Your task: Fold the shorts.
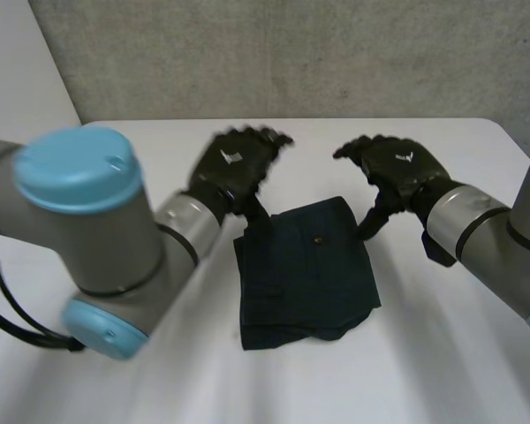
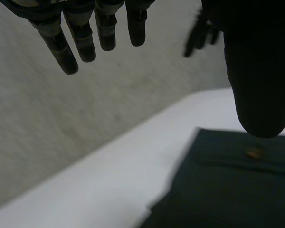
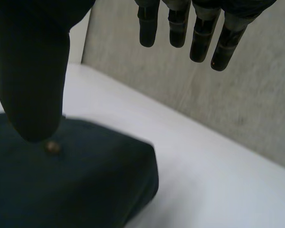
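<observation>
**Head view.** A pair of dark navy fabric shorts lies near the middle of the white worktop. It is gathered into a compact, roughly rectangular packet, with a small brass-coloured button facing up towards the far edge. The left hand is at the packet's far left corner and the right hand at its far right corner, so the two flank the far edge of the cloth.

**Wrist views.** Each hand is spread wide — fingers straight, thumb well apart from them, nothing held between. The shorts' far edge is still raised off the worktop below each thumb. No fold of cloth is pinched, and both hands appear to be raised clear of the fabric. The grey textured wall stands behind the worktop.

**Progress (judged).** Stacked layers show along the near edge, so the folding looks largely done and the garment is already reduced to a small bundle. The bundle is not quite square, however. The near right corner bulges outward and the near edge is uneven. What is left is probably little — a smoothing of that corner, or one last fold to halve the packet. Whether a further fold is intended cannot be told from this moment.
</observation>
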